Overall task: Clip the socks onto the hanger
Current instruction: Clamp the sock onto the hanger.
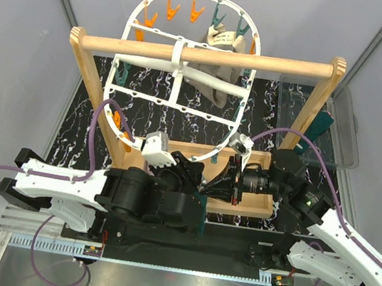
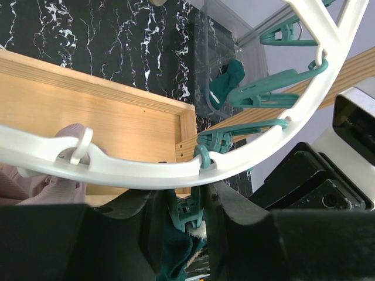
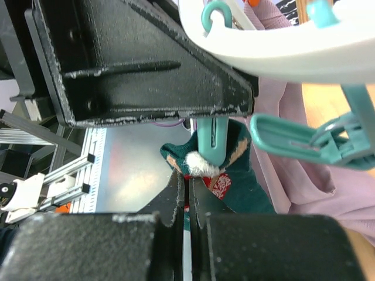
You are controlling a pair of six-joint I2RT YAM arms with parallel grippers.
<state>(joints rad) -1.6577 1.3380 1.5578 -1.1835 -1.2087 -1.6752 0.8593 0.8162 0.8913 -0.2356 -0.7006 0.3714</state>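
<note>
The right gripper (image 3: 188,202), jaws pressed together, pinches the edge of a dark teal sock (image 3: 237,181) with a red-and-white pattern. It holds the sock up under the near rim of the white clip hanger (image 3: 281,52). Directly above that fold hangs a teal clothespin (image 3: 211,137), its tip touching the fabric. Whether the pin has the sock between its own jaws cannot be told from the wrist view.

The left gripper (image 2: 184,196) is clamped on what appears to be the same pin. Its fingers squeeze the pin from both sides just below the rim, and teal fabric shows beneath. A dusty pink sock (image 3: 293,134) shows just beside the teal one under the rim, behind a second teal clothespin (image 3: 304,140).

From above, both arms meet at the hanger's near edge. The hanger hangs from a wooden rail (image 1: 204,55) over a wooden tray (image 1: 256,209) on the black marble-patterned table (image 1: 263,114). A grey-beige cloth (image 1: 221,39) hangs at the far rim, and another teal sock (image 1: 321,124) lies in a clear bin (image 1: 346,141) to the right.

The step in hand looks to be feeding the dark teal sock into the pin. Next, the left gripper would need to ease off so the pin bites. Only then should the right gripper let go, or the sock is likely to drop.
</note>
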